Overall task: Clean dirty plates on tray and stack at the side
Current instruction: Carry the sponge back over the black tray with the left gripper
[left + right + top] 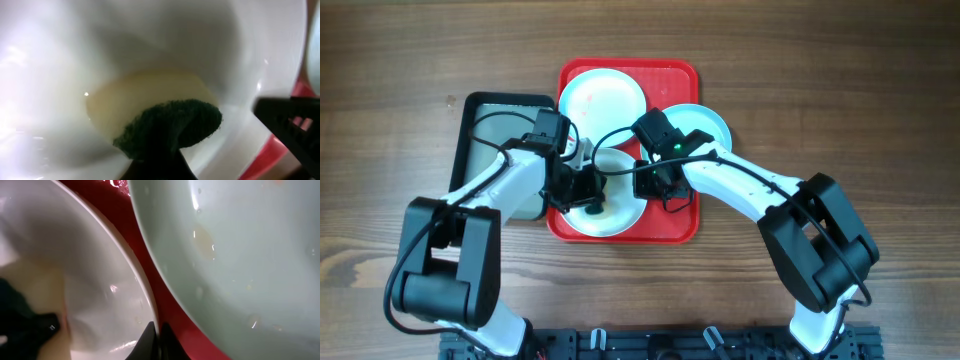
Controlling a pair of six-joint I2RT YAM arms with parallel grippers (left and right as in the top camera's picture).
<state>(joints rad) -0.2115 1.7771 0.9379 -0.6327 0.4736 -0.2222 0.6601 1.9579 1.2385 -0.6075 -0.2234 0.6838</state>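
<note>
Your left claw [588,200] is clenched on a sponge [155,110], pressed into the white plate [610,222] at 6 o'clock on the tray [682,230]. Your right claw [154,339] pinches that plate's rim at 3 o'clock. A second white plate [603,100] lies at 12 o'clock, and the teal plate [708,122] at 2 o'clock.

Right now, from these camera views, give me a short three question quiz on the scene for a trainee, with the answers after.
1. Multiple choice: what does the left gripper hold? A a sponge; B a folded cloth; C a bottle brush.
2. True or false: the teal plate lies wholly inside the red tray.
3. Fill in: of the three plates, the scrubbed plate is the one ___ the robot's base.

Key: 1 A. 2 False, it overhangs the tray's right rim. 3 nearest.
</note>
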